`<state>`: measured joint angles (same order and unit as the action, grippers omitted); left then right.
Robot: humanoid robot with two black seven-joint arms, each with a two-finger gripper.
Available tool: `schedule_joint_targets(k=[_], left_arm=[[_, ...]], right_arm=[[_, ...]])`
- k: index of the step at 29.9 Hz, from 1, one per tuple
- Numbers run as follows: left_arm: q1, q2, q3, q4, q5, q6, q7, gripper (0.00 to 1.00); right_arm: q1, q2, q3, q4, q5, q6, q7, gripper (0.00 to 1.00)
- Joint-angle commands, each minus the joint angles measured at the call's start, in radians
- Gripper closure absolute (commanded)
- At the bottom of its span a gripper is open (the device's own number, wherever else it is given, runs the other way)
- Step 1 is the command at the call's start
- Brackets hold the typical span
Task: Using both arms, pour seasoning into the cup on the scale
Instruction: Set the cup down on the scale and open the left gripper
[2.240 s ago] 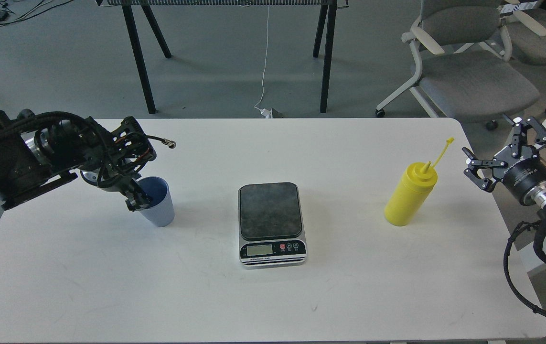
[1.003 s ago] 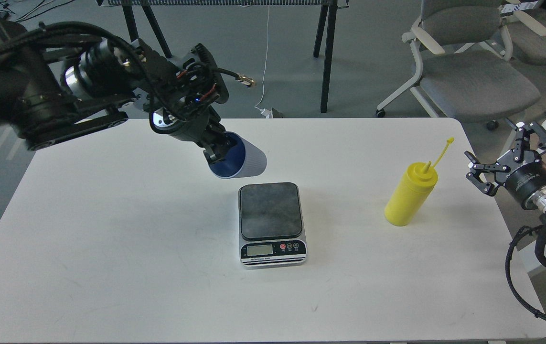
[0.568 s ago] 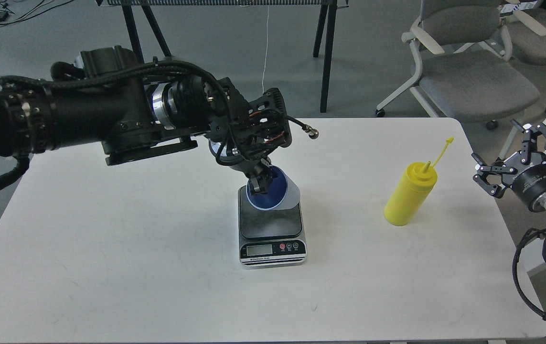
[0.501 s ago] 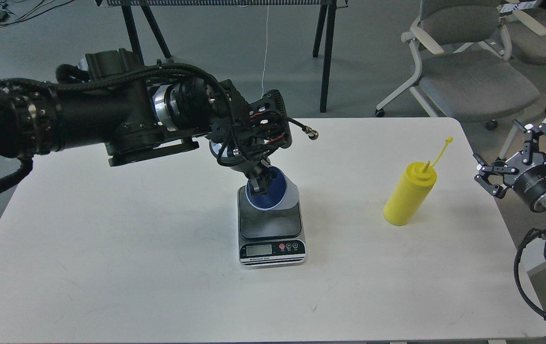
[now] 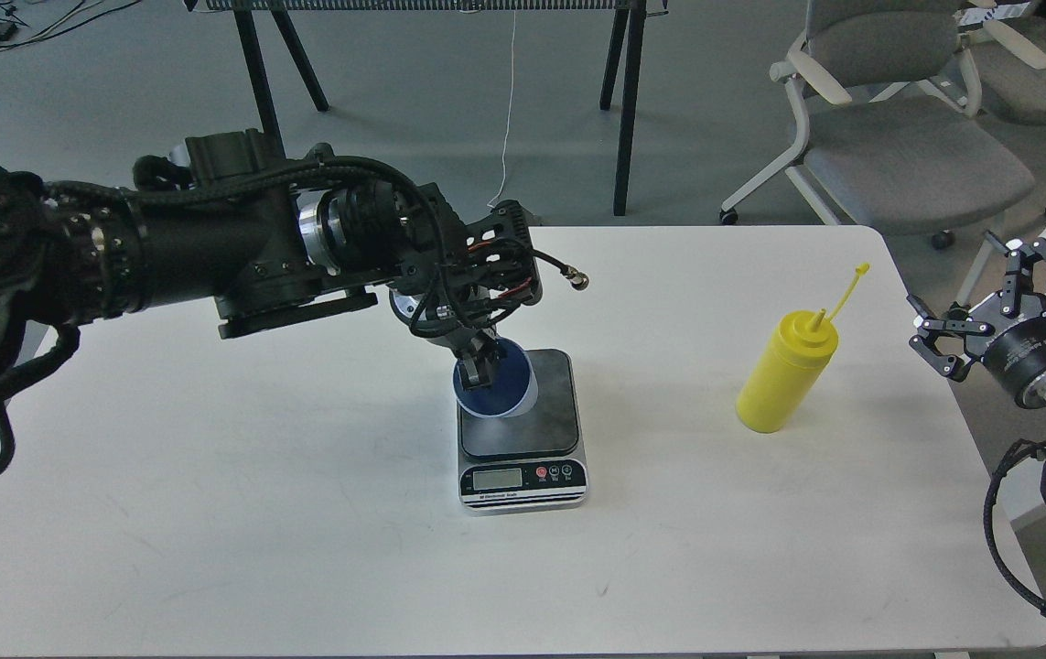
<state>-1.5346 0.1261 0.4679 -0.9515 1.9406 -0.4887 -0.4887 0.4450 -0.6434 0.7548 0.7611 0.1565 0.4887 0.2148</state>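
Note:
The scale (image 5: 552,403) lies at the middle of the white table, its LCD facing me. My left gripper (image 5: 477,369) is shut on the rim of the blue-grey cup (image 5: 500,389), one finger inside it. It holds the cup over the left part of the dark weighing plate, mouth tipped toward me. I cannot tell whether the cup touches the plate. The yellow seasoning bottle (image 5: 784,372) stands upright on the right side of the table, its cap strap sticking up. My right gripper (image 5: 989,293) is open and empty, to the right of the bottle and apart from it.
The white table (image 5: 303,513) ends close behind the right gripper. Grey office chairs (image 5: 898,137) stand behind the table's right corner. Black legs of another table (image 5: 619,101) stand on the floor beyond the far edge.
My left arm has carried the cup from the table's left side to over the scale. In the last half second the cup moved slightly left and lower and stands less tilted. The right gripper has barely moved.

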Motion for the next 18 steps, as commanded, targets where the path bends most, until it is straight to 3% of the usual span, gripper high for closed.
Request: schedule_joint_targets(k=[1,18], left_arm=[[0.008,0.001,0.000,0.000,0.000,0.000,0.000,0.93],[0.027,-0.013,-0.005,0.028,-0.003,0.000,0.000,0.91]], right_arm=[[-0.003,0.001,0.000,0.000,0.000,0.000,0.006,0.00],[-0.015,-0.001,0.000,-0.002,0.000,0.000,0.009,0.00]])
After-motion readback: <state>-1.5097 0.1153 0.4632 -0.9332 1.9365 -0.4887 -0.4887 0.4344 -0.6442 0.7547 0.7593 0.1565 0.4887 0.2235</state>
